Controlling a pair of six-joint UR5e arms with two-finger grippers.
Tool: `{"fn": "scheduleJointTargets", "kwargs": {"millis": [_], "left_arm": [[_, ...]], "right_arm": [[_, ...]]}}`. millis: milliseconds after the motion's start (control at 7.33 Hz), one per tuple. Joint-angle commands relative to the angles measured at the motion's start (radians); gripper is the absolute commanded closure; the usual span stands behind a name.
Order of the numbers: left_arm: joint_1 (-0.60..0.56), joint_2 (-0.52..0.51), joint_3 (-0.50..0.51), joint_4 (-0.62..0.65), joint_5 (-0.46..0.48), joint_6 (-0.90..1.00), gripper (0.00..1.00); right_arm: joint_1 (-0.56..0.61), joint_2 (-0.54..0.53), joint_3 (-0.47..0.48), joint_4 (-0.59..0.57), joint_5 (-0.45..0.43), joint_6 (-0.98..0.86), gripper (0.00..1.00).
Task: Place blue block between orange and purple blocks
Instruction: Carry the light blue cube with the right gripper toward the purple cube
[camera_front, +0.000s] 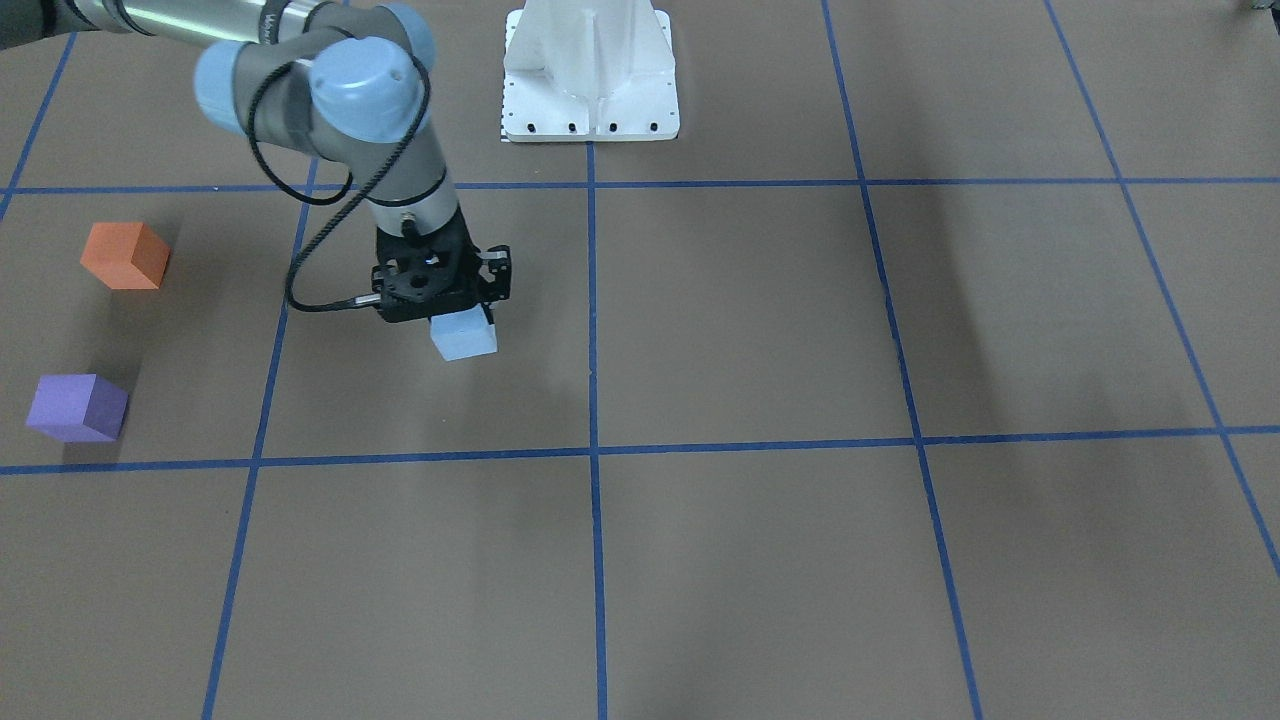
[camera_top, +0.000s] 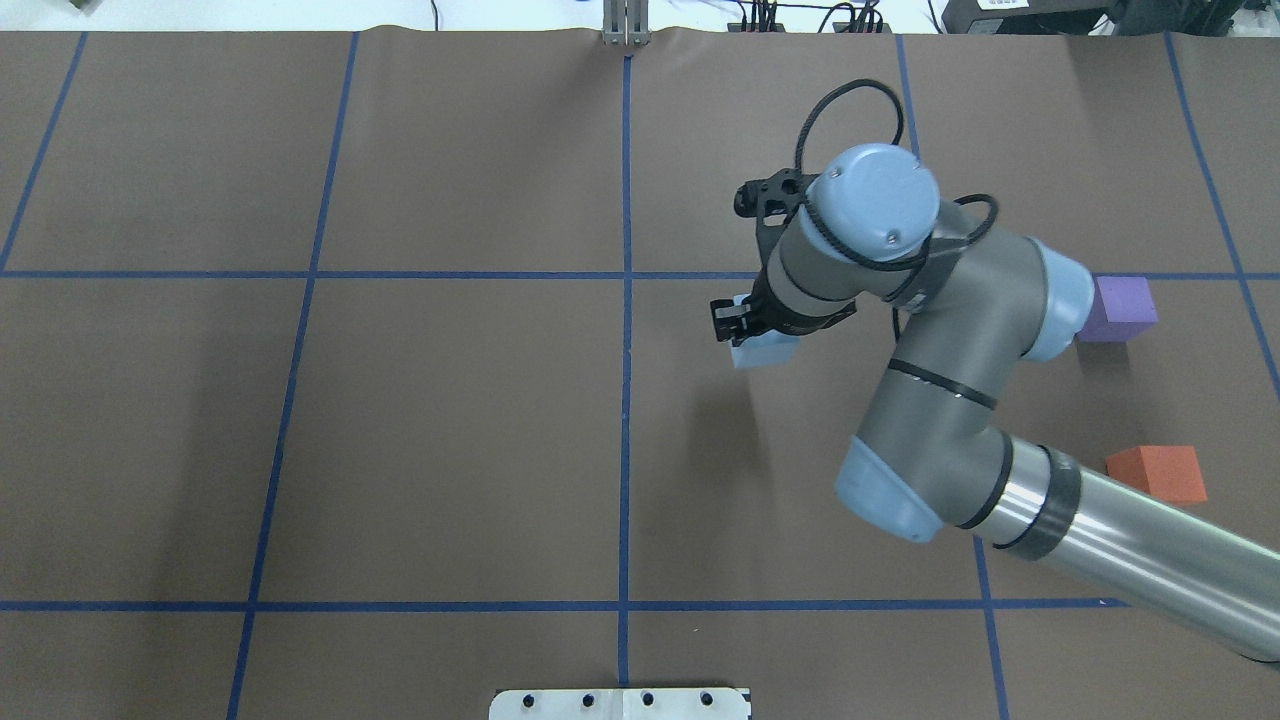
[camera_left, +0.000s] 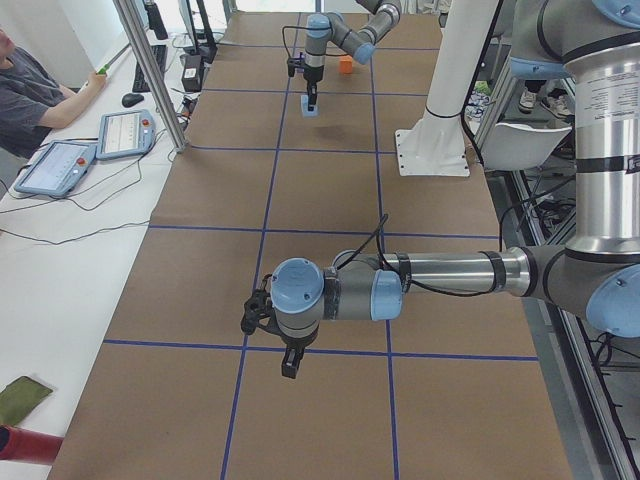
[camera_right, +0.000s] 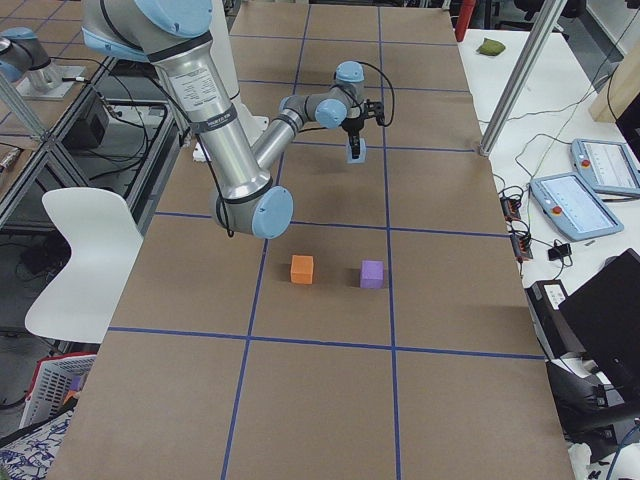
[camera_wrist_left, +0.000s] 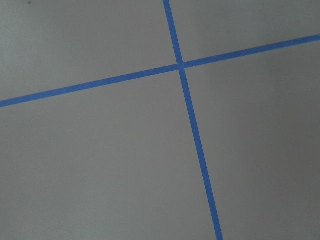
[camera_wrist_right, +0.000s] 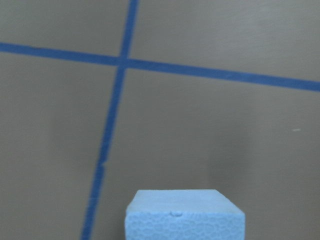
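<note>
My right gripper (camera_front: 458, 322) is shut on the light blue block (camera_front: 464, 336) and holds it a little above the brown table. The block also shows in the overhead view (camera_top: 762, 350) and at the bottom of the right wrist view (camera_wrist_right: 185, 216). The orange block (camera_front: 125, 256) and the purple block (camera_front: 77, 407) sit on the table apart from each other, well to the side of the gripper; in the overhead view the orange block (camera_top: 1157, 472) and the purple block (camera_top: 1120, 309) are at the right. My left gripper (camera_left: 288, 365) shows only in the exterior left view; I cannot tell its state.
Blue tape lines (camera_front: 592, 450) divide the table into squares. The white robot base (camera_front: 590, 80) stands at the table's robot side. An operator (camera_left: 30, 85) sits beside the table with tablets (camera_left: 95, 145). The left wrist view shows only table and tape lines (camera_wrist_left: 182, 67).
</note>
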Motion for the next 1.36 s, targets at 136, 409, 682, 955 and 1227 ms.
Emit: {"fn": "scheduleJointTargets", "kwargs": {"millis": [136, 409, 682, 955, 1227], "left_arm": [[0.003, -0.001, -0.006, -0.009, 0.003, -0.01, 0.0], [0.003, 0.001, -0.007, -0.009, 0.003, -0.009, 0.0], [0.003, 0.001, -0.007, -0.011, 0.002, -0.01, 0.0], [0.003, 0.001, -0.007, -0.011, 0.002, -0.009, 0.0], [0.003, 0.001, -0.007, -0.011, 0.002, -0.007, 0.0]], "right_arm": [[0.218, -0.316, 0.175, -0.027, 0.138, -0.193, 0.53], [0.326, -0.509, 0.169, 0.089, 0.186, -0.334, 0.53], [0.336, -0.685, 0.156, 0.293, 0.197, -0.284, 0.54], [0.331, -0.706, 0.047, 0.565, 0.191, -0.068, 0.56], [0.328, -0.685, -0.046, 0.645, 0.182, -0.069, 0.57]]}}
